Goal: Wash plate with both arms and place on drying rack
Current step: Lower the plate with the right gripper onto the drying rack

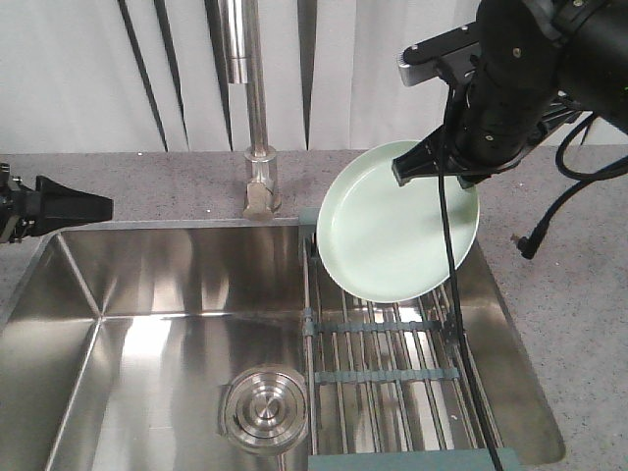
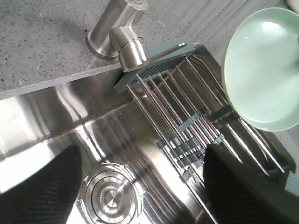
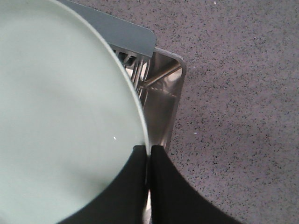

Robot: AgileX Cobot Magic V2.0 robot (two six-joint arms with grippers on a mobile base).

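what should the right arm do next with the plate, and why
Likely ease the plate down toward the drying rack. The right gripper has its jaws pinched on the plate's rim, holding it tilted over the rack's far end, and it does not look settled among the rods yet.

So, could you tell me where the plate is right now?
In the front view the plate is held tilted by the right end effector above the far end of the drying rack, right of the faucet.
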